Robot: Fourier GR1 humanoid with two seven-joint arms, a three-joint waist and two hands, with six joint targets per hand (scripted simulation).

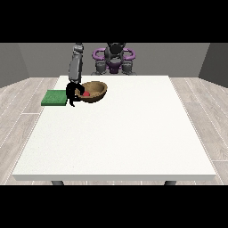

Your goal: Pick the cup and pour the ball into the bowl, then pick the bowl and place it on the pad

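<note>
Surface: a large white desk (116, 133) fills the middle of the front view, with two dark legs visible beneath its near edge. It stands on a pale wood-plank floor (18, 129). Plain grey walls (44, 58) close the room behind the robot (114, 59), which sits at the desk's far edge with a grey and purple torso.

Items on the desk: a green pad (54, 97) lies flat near the far corner at the view's left. Just beside it, towards the centre, is a brown bowl (95, 91), tilted, its opening turned somewhat towards the camera. A small red ball (86, 94) lies inside the bowl, at the side nearest the pad.

Hand: the hand at the view's left (72, 92) is black, at the end of a grey arm that comes down from above. It sits between the pad and the bowl, against the bowl's rim on the pad side, with its fingers curled about that rim. Whether the bowl rests on the desk or is raised off it cannot be determined.

The other hand is not seen anywhere in the view.
</note>
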